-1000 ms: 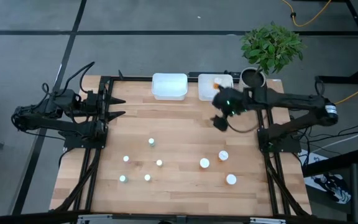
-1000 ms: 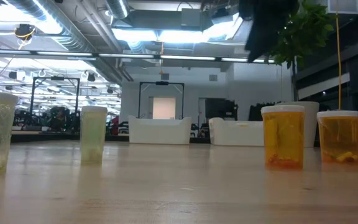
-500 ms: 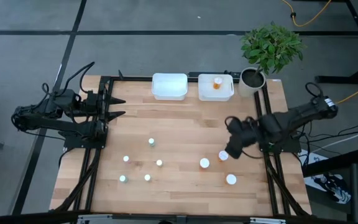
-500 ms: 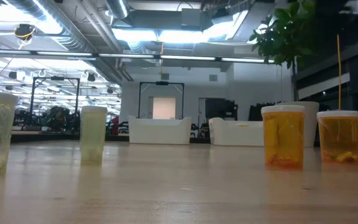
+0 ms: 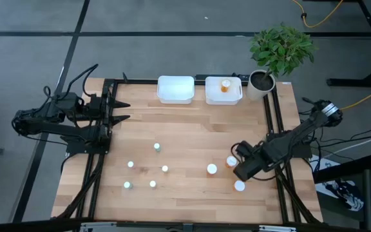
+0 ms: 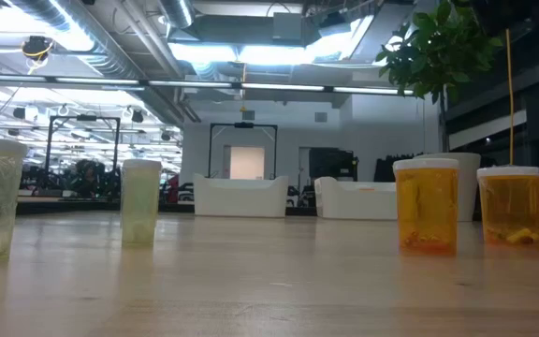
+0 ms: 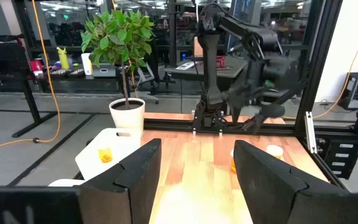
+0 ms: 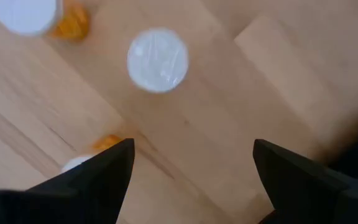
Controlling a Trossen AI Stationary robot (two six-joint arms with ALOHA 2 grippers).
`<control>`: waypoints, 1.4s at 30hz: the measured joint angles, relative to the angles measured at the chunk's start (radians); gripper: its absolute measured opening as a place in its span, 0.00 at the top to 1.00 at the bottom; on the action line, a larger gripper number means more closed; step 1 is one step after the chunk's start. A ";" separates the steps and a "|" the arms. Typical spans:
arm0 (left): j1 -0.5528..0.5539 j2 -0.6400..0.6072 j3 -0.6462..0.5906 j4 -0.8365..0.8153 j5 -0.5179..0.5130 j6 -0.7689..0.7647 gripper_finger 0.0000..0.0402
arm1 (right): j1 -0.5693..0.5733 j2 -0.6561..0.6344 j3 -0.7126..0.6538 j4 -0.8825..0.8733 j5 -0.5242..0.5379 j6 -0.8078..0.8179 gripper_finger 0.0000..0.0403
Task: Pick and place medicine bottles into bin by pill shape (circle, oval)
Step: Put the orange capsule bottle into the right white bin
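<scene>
Three orange medicine bottles with white caps stand upright on the wooden table at the near right: (image 5: 231,161), (image 5: 212,169), (image 5: 239,185). A fourth one (image 5: 225,84) stands in the right white bin (image 5: 236,98). Several tiny vials (image 5: 156,147) stand at the near left. My right gripper (image 5: 243,170) hangs open above the three bottles, pointing down and touching none. In the right wrist view one white cap (image 8: 158,60) lies ahead of the open fingers, and another (image 8: 79,163) is partly hidden by a finger (image 8: 101,183). My left gripper (image 5: 122,109) waits open at the table's left edge.
A second white bin (image 5: 175,89) stands left of the first at the far edge. A potted plant (image 5: 277,55) sits at the far right corner. Bare wood lies across the table's middle. In the low view two orange bottles (image 6: 427,206) and pale vials (image 6: 140,201) stand upright.
My right gripper has swung from over the right bin at the far edge toward the near right, sinking and rolling as it went. It now points down over the three orange bottles. No bottle has moved.
</scene>
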 joint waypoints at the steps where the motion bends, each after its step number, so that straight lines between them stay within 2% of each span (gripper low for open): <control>1: 0.000 0.000 0.000 0.000 0.000 0.000 0.52 | 0.002 0.012 -0.007 0.016 -0.009 -0.014 0.18; 9: 0.000 0.000 0.000 0.000 0.000 0.000 0.52 | -0.003 0.121 -0.026 0.072 -0.012 -0.100 0.18; 14: 0.000 0.000 0.000 0.000 0.000 0.000 0.52 | -0.033 0.180 -0.026 0.107 -0.044 -0.124 0.18; 19: 0.000 0.000 0.000 -0.001 0.000 0.002 0.52 | -0.083 0.225 -0.025 0.142 -0.028 -0.149 0.18; 35: 0.000 0.000 0.000 -0.006 0.000 0.002 0.52 | -0.217 0.234 -0.025 0.224 0.035 -0.338 0.18; 42: 0.000 0.000 0.000 -0.007 0.000 0.001 0.52 | -0.231 0.234 -0.025 0.224 -0.029 -0.373 0.23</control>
